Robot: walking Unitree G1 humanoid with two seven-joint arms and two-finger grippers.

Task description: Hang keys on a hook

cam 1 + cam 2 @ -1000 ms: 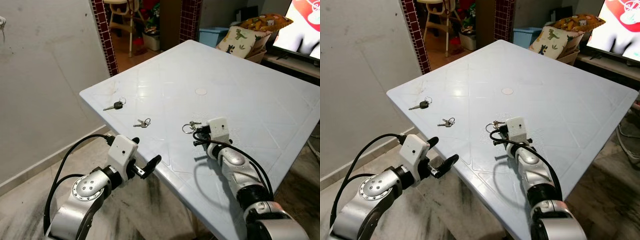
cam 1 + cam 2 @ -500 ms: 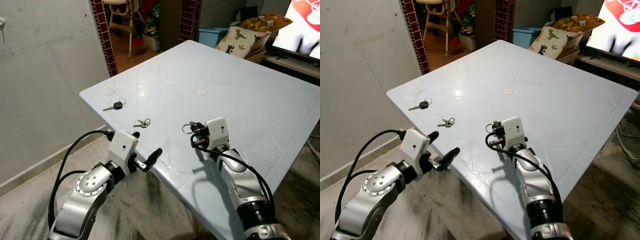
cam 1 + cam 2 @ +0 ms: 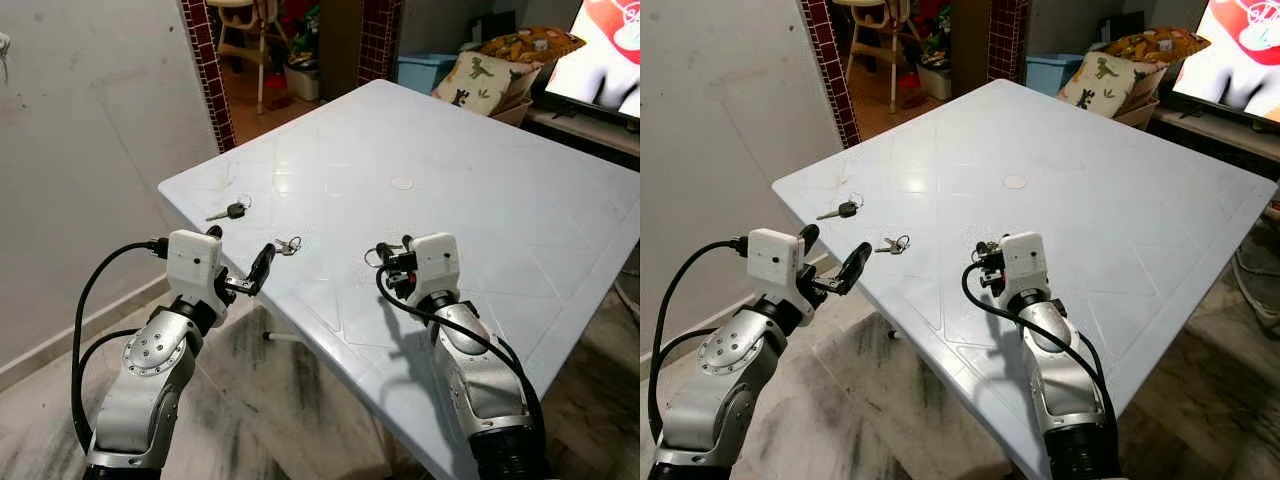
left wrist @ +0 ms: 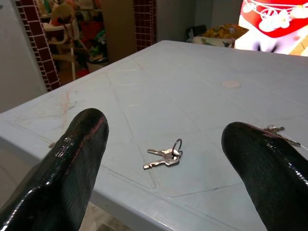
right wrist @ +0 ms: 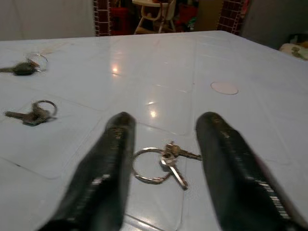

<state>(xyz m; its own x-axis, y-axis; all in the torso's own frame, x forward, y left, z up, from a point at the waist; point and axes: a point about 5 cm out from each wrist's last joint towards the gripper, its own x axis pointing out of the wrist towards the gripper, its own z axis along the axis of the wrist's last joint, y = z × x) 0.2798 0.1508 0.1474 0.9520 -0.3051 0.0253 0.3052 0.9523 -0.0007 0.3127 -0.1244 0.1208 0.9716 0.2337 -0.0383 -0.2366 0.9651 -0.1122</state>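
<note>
Both my grippers spread wide over the table (image 3: 520, 170).
Ringed keys (image 5: 163, 163) lie between right gripper (image 5: 161, 144) fingers (untouched); small keys (image 4: 166, 156) ahead of left gripper (image 4: 166, 166).

my right gripper (image 5: 161, 139) has its fingers spread, the ringed keys (image 5: 161, 163) lying flat on the table (image 3: 480, 170) between them, unobstructed. my left gripper (image 4: 163, 144) is parted at the table edge; small keys (image 4: 166, 156) lie ahead, open tabletop all around.
</note>
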